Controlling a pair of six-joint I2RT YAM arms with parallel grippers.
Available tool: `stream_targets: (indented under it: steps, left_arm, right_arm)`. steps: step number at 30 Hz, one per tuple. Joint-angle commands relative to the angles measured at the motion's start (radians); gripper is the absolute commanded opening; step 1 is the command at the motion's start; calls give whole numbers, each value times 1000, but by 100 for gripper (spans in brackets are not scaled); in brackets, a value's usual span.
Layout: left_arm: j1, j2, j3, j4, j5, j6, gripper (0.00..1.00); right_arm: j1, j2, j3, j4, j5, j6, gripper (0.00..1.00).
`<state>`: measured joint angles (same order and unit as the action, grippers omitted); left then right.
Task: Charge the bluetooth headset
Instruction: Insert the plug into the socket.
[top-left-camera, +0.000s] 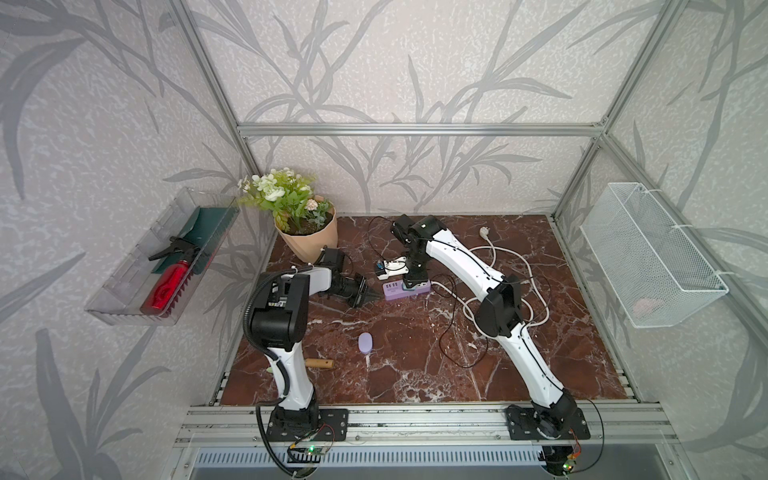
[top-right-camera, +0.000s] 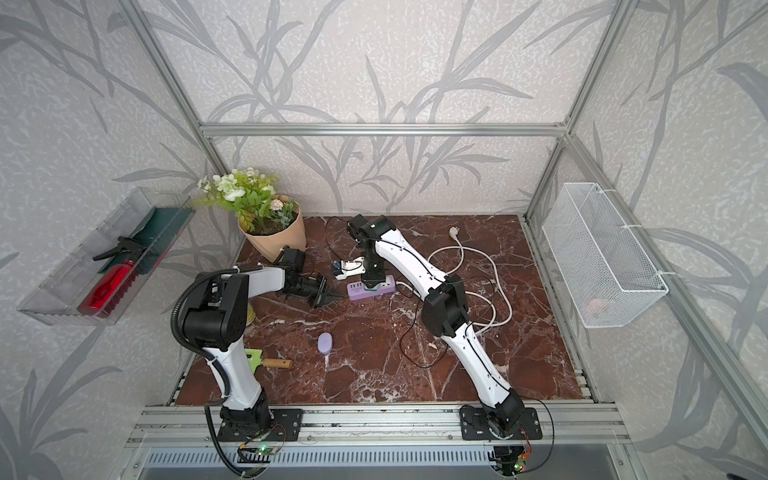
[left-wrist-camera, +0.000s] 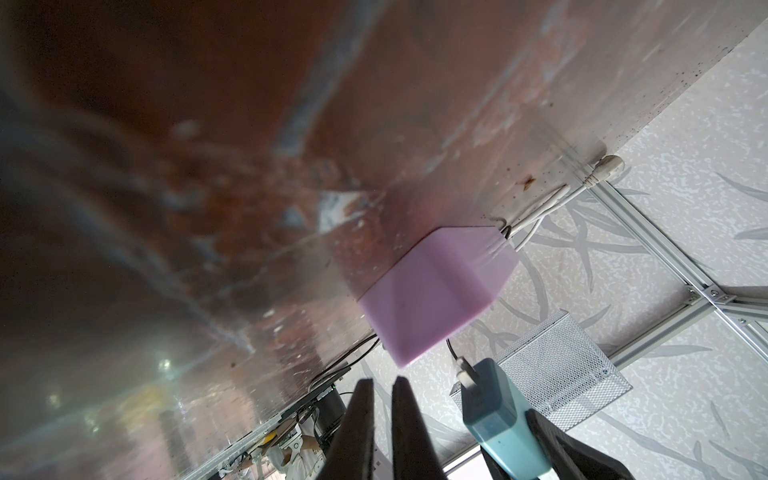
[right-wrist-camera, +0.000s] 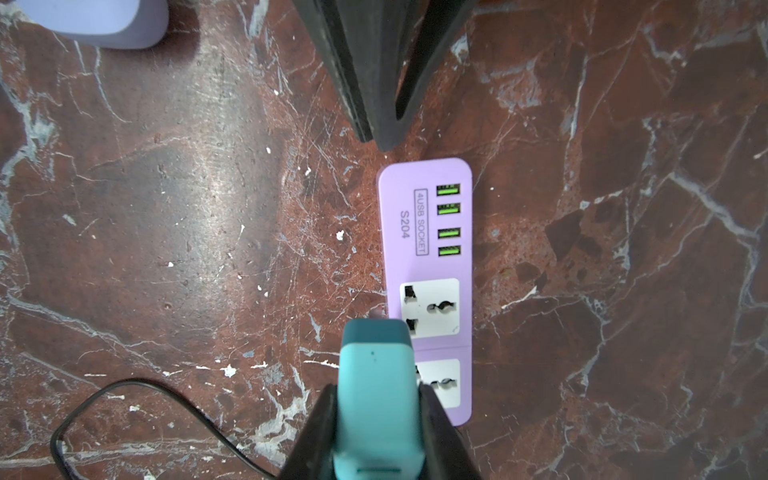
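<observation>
Holding the teal plug adapter (right-wrist-camera: 376, 365) tight in the right gripper (right-wrist-camera: 378, 411), just above the purple power strip (right-wrist-camera: 424, 232). Line it up with a white socket (right-wrist-camera: 430, 305) and push straight down. Steady the strip's end with the left gripper (right-wrist-camera: 380, 139), pinched shut on nothing just beside it. Leave the lavender bluetooth headset case (top-left-camera: 365, 343) alone on the table (top-left-camera: 415, 374), well apart.

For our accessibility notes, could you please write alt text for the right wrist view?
The right pincer grips a teal plug adapter over a purple power strip with four green USB ports and two sockets, on a red-brown marble tabletop. The left pincer, shut, points at the strip's USB end.
</observation>
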<state>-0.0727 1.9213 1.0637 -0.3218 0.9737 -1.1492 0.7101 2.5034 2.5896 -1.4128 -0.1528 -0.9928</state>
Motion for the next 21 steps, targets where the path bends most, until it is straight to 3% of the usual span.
stream_targets:
  steps: [1, 21]
  left_arm:
    - [4, 40, 17, -42, 13, 3, 12]
    - [7, 81, 35, -47, 15, 9, 12]
  right_arm:
    - [-7, 36, 54, -8, 15, -6, 0]
    - [-30, 52, -40, 72, 50, -14, 0]
